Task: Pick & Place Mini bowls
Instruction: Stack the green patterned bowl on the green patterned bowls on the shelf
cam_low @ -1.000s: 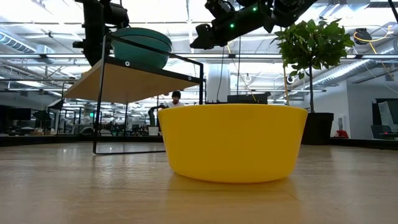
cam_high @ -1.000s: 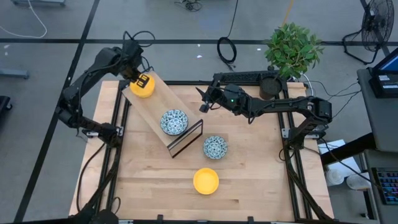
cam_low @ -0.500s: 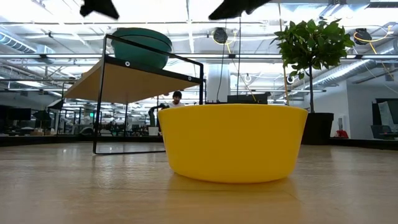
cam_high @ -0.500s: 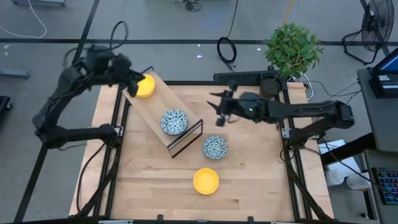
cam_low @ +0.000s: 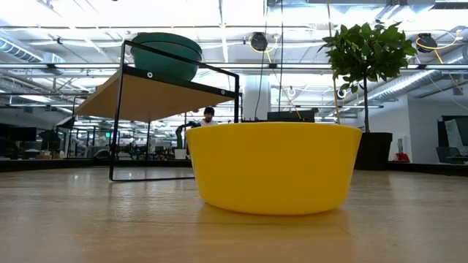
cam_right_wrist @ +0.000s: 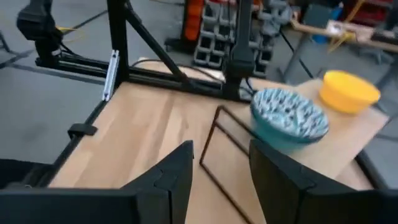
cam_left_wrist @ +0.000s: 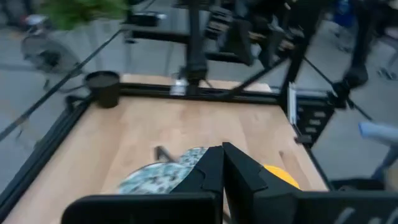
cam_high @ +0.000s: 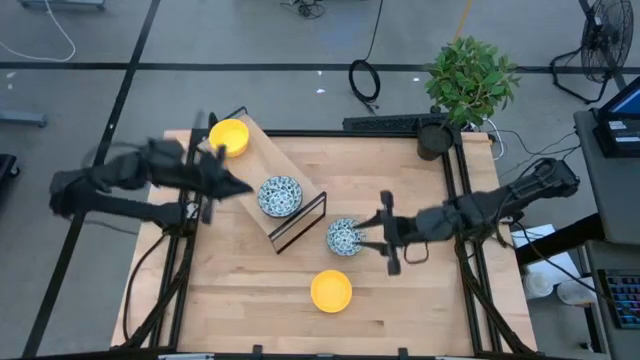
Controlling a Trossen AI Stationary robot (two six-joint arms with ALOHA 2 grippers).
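Both arms are swinging over the table: right gripper [cam_high: 385, 240], fingers spread, is nearing the patterned bowl [cam_high: 345, 237] on the table and risking knocking it; left gripper [cam_high: 232, 186] is pressed together.

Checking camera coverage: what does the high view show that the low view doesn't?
Only the high view shows both arms: the left gripper beside the shelf's patterned bowl, the right gripper next to the patterned bowl on the table, plus the yellow bowl on the shelf. Only the low view shows a distant person. Both show the front yellow bowl, the shelf and the plant.
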